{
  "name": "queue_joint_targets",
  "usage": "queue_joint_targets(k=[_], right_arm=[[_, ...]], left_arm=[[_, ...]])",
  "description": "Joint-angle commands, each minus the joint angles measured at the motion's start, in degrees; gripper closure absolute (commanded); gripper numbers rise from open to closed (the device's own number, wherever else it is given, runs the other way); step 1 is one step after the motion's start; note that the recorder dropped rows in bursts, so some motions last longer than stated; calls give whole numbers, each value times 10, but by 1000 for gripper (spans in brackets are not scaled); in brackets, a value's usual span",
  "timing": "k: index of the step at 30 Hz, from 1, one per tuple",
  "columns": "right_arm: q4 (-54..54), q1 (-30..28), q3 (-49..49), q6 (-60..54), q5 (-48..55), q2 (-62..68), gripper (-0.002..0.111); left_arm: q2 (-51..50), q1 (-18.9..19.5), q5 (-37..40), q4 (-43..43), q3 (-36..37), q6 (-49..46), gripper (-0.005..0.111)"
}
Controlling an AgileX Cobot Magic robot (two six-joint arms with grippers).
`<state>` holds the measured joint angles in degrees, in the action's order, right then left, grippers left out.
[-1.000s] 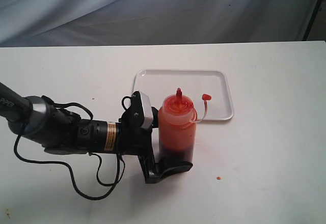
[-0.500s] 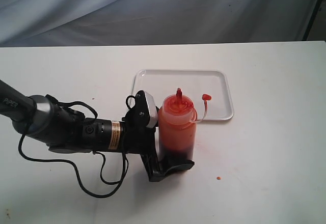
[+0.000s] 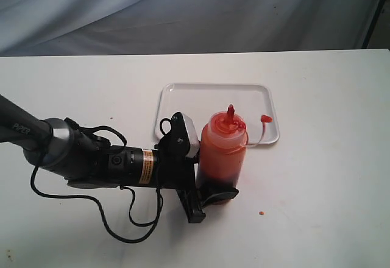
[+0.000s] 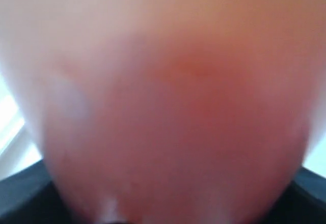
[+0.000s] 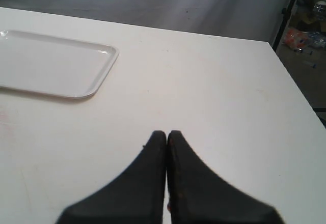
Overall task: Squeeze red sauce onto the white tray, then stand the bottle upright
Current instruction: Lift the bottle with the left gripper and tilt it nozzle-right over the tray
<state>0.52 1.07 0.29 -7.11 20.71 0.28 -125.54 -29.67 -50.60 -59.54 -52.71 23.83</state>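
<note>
Since the tray (image 3: 183, 94) shows no red on it in either view that catches it, the squeezing looks not yet done, and the step in hand reads as taking hold of the bottle (image 3: 223, 152). It stands upright on the bench (image 3: 317, 176), just in front of the tray's near rim, nozzle (image 3: 231, 111) pointing up and its small cap (image 3: 265, 119) hanging out over the tray on its tether. The darker sauce (image 3: 220, 172) fills the lower part.

The left tool (image 3: 216, 189) comes in from the side, low on the bottle, with one jaw in front of the base and the other hidden behind it. The left wrist view is filled by a blur of orange, with dark jaw edges at both lower corners – so the bottle sits deep between the jaws, but whether they press it yet I cannot tell. The right tool (image 5: 167, 137) is closed, tips together, holding nothing, over bare bench away from the tray.

To do this well, close gently: the nozzle is uncapped, and a hard pinch while upright could push sauce out over the bench, where one small red spot (image 3: 261, 212) already lies. Grip firmly enough to lift and tip without slipping, bring the nozzle over the tray's middle – then squeeze.
</note>
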Motion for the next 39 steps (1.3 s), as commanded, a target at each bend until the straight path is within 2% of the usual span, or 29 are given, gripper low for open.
queue_joint_targets(k=[1,7,16,20,27,39], right_arm=[[-1,-4,-3,-1,-4,-3,108],[-1,-4,-3,-1,-4,-3,108],[-1,-4,-3,1,-4,-3,108],[-1,-4,-3,1,-4,-3,108],[-1,-4,-3,1,-4,-3,108],[-1,-4,-3,1,-4,-3,108]], left_arm=[[1,-2,1,11,-3,-5,71],[1,-2,1,11,-3,-23,106],[6,1,22,25,-3,-62,107],[31,11,56,23,-2,-64,107],[83,17,165,23,-2,-56,107],[150,17,226,23,6,-35,107]])
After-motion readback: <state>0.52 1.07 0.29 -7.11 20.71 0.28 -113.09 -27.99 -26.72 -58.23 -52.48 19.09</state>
